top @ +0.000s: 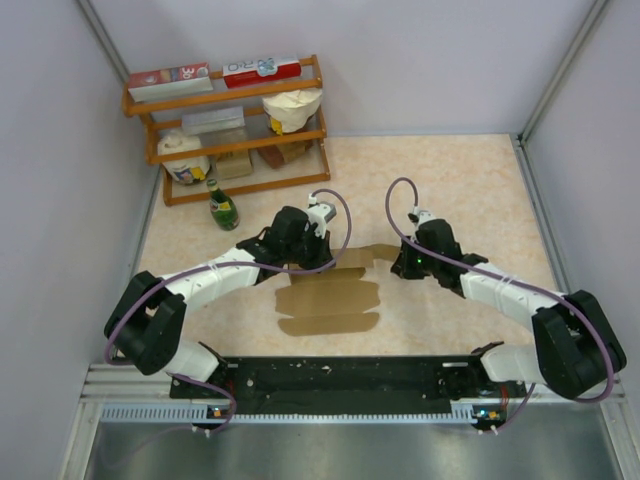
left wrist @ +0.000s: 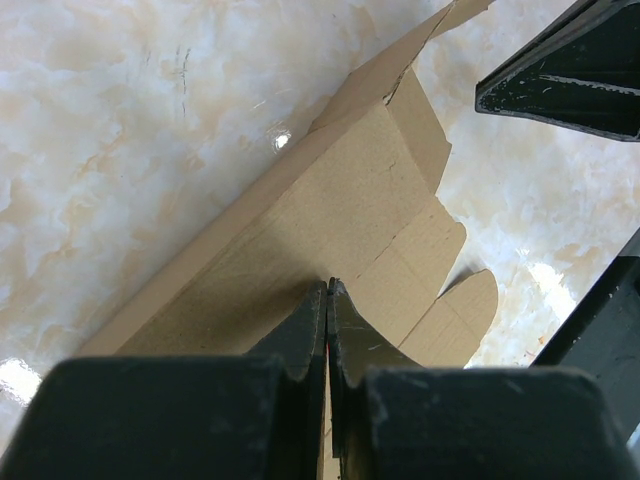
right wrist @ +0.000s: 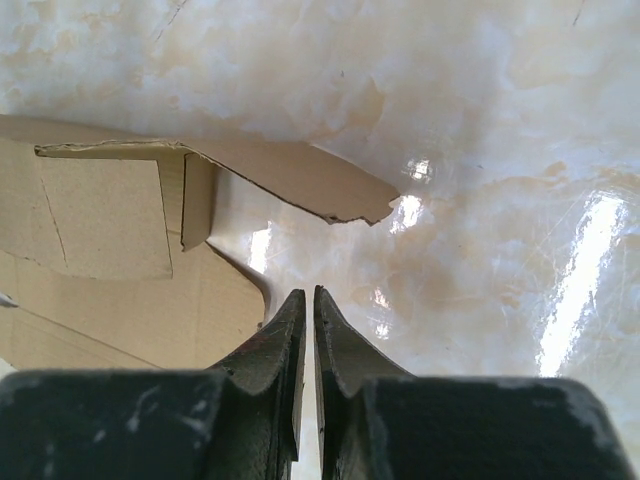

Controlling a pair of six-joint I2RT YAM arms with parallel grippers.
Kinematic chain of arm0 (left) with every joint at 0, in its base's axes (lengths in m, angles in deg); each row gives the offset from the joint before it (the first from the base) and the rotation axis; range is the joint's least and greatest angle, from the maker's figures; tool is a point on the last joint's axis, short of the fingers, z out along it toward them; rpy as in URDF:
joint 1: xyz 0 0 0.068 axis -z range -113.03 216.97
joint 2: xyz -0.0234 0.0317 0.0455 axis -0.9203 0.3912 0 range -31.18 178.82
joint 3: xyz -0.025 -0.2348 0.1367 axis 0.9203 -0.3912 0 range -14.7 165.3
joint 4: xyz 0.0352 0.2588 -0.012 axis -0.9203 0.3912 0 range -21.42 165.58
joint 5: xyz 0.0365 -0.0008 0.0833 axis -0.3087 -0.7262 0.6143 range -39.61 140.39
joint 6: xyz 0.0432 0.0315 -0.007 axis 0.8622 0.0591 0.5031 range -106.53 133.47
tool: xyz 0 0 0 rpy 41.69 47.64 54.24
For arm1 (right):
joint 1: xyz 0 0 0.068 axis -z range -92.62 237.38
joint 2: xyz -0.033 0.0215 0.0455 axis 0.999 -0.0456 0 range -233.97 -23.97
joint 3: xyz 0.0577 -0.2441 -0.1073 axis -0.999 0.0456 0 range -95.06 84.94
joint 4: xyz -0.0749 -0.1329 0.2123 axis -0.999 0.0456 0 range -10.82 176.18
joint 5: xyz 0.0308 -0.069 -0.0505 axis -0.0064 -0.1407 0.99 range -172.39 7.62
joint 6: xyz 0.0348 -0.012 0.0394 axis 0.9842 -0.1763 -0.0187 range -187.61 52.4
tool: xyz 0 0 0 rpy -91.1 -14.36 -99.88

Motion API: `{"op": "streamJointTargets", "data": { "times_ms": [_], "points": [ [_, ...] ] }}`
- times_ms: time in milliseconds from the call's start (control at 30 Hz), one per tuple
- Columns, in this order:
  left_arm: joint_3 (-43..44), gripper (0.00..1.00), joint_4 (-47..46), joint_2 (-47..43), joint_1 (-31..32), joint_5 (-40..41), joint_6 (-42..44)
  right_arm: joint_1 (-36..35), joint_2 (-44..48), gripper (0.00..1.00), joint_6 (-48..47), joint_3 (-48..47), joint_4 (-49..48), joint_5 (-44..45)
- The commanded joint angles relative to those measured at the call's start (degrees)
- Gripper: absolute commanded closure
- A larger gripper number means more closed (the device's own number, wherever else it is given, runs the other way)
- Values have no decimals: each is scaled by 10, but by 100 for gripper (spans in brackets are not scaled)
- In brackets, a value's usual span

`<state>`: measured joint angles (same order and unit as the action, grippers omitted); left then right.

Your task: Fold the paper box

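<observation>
Your left gripper (left wrist: 328, 290) is closed and empty over the box (top: 330, 300), which lies on the table (top: 450, 180) between both arms, while your right gripper (right wrist: 305, 297) sits jaws together, empty, just beside it.

The left gripper (left wrist: 327, 288) and the right gripper (right wrist: 306, 297) have black, matte, wedge-shaped fingers (right wrist: 270, 350), with pale scratches and specks on the blocks behind them. Further behind the fingers, the left arm (top: 215, 275) and the right arm (top: 500, 292) have white shells between black joints. A thin purple cable (top: 345, 215) runs along each and makes a loop.
</observation>
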<state>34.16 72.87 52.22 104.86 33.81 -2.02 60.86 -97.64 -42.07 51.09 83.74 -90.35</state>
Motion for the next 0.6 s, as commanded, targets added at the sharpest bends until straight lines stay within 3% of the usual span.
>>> {"op": "streamJointTargets", "data": {
  "times_ms": [0,567],
  "points": [
    [13,100,2,-15,1,9,7,-6,25,93,-16,-9,5,9],
    [16,100,4,-15,1,6,7,-5,31,93,-25,-9,4,8]
  ]
}}
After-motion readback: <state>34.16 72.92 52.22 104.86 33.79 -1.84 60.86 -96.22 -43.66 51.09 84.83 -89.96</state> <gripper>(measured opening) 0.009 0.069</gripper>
